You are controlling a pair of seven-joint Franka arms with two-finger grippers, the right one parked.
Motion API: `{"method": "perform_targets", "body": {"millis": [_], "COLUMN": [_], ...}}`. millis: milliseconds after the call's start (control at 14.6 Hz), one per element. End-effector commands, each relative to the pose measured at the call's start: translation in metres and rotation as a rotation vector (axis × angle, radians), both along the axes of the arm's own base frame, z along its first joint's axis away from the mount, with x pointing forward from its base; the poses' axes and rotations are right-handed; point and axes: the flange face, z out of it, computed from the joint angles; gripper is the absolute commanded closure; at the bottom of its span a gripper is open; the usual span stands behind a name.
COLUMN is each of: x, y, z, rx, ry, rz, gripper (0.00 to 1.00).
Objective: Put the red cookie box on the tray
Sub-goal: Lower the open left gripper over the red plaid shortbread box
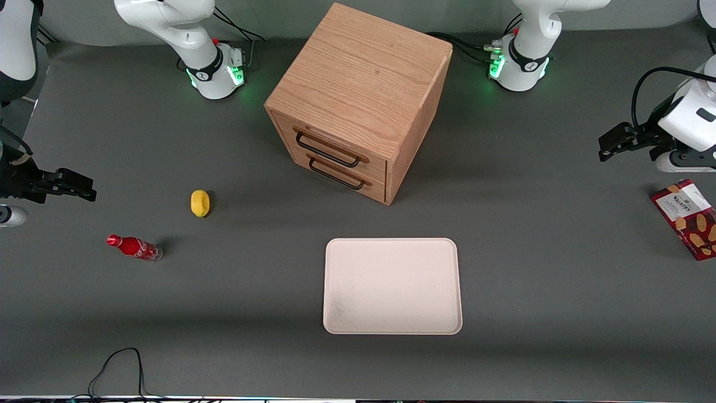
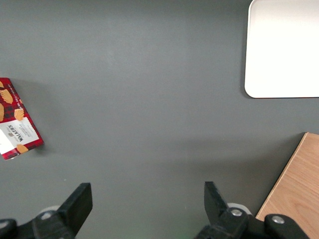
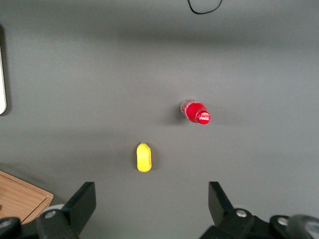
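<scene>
**A:** What is the front view showing?

**B:** A dark grey desk (image 1: 537, 313) is filling the whole picture. A wooden drawer cabinet (image 1: 358, 101) is standing near its middle, its two black-handled drawers facing the camera at an angle. The tray (image 1: 392, 286) is lying flat in front of the cabinet, nearer the camera, with bare desk all round it. The red cookie box (image 1: 687, 218) is lying flat at the working arm's end, cut off by the picture's edge and well apart from the tray. The gripper (image 1: 605, 146) is hanging above the desk close to the box, farther from the camera than it, touching nothing. Toward the parked arm's end a yellow lemon (image 1: 200, 202) and a small red soda bottle (image 1: 134, 247) are lying on the desk. A black cable (image 1: 120, 366) is looping along the nearest edge.

**A:** And the left wrist view?

**B:** The gripper (image 2: 147, 204) is holding its two black fingers wide apart, with only grey desk between them. The cookie box (image 2: 17, 128) is sitting off to one side, a corner of the tray (image 2: 279, 55) and a corner of the cabinet (image 2: 296, 189) off to the other.

**A:** The right wrist view?

**B:** The lemon (image 3: 144, 157) and the bottle (image 3: 196, 111) are lying near each other on open desk.
</scene>
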Motion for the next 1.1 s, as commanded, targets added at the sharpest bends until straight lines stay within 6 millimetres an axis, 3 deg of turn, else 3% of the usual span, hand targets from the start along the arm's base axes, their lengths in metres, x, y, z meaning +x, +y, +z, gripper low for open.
{"method": "perform_targets", "body": {"millis": [0,137,274,411,548,822,1027], "x": [-0.005,-0.002,0.01,0.019,0.021,0.039,0.046], "y": [0.001,0.004,0.035,0.081,0.149,0.239,0.303], "z": [0.007,0.001,-0.018,-0.04,-0.064,-0.116,-0.166], "rx": [0.009,0.019,0.062,0.101,0.09,0.138,0.183], "ry": [0.007,0.01,0.019,0.022,0.043,-0.024,-0.073], "rz": [-0.002,0.001,0.028,0.004,0.11,0.23,0.221], "gripper": [0.0,0.0,0.0,0.0,0.0,0.0,0.0]}}
